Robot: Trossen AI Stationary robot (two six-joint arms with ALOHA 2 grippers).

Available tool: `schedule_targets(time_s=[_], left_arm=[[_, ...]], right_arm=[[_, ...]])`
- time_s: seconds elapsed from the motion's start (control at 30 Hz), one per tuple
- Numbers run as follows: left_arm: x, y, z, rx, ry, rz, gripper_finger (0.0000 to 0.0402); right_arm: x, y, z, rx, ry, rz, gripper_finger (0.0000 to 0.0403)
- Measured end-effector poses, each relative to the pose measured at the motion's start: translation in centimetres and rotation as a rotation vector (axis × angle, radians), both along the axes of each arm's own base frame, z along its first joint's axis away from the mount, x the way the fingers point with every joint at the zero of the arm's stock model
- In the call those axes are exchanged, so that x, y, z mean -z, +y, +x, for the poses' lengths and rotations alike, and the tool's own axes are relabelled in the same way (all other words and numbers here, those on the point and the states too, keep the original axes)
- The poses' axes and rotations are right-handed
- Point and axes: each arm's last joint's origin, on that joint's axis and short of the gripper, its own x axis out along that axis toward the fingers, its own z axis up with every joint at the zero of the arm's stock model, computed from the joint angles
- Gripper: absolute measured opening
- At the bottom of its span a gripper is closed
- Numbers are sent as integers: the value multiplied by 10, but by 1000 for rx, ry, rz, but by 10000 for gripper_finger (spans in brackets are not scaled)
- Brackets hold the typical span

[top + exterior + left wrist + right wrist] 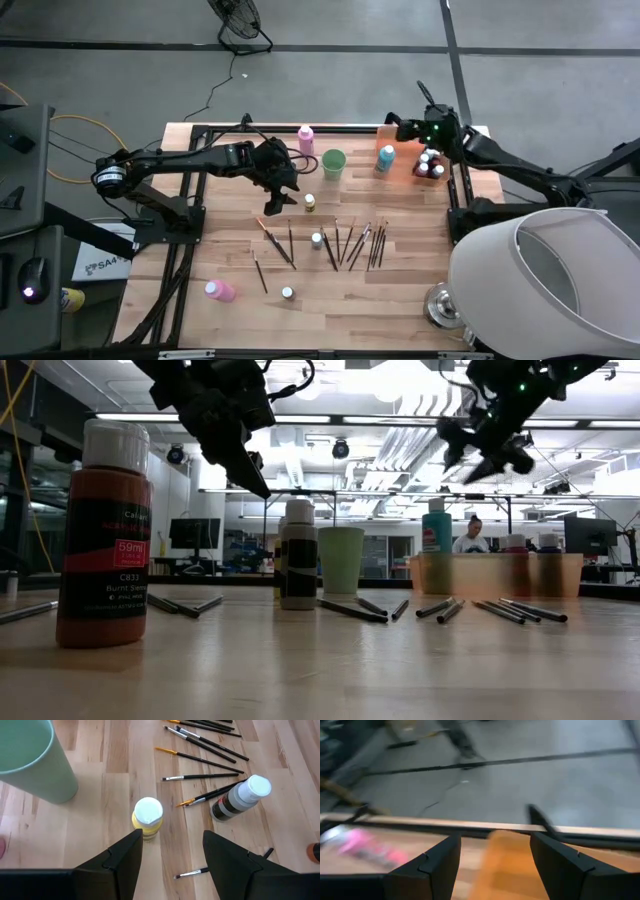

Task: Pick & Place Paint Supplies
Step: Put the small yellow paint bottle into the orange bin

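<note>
My left gripper hangs open over the table's middle, tilted down. A small yellow paint bottle stands upright just beyond its fingertips, untouched. A grey bottle with a white cap stands among several thin dark brushes. My right gripper is open and empty, raised over the far edge near the orange tray. The tray holds small bottles. A teal bottle stands in the tray. One pink bottle stands at the far edge, and another lies near the front left.
A light green cup stands between the far pink bottle and the teal one. A brown bottle stands at the near edge. A white lampshade overhangs the table's right front corner. Bare wood lies at the front right.
</note>
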Motion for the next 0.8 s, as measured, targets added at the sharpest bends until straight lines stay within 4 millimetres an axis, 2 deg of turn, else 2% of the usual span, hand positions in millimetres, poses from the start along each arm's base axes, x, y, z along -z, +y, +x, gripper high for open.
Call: schedule_targets(time_s=[0.27,0.57,0.8], left_arm=[[39,-3,-10,35,26,20,205],[79,-5,-18,21,-219,111,205],[102,-9,-34,-3,-285,153,205]], right_arm=[[-3,22,22,-179,9,-54,232],[-3,40,33,-276,10,-56,232],[-3,51,38,-332,9,-56,232]])
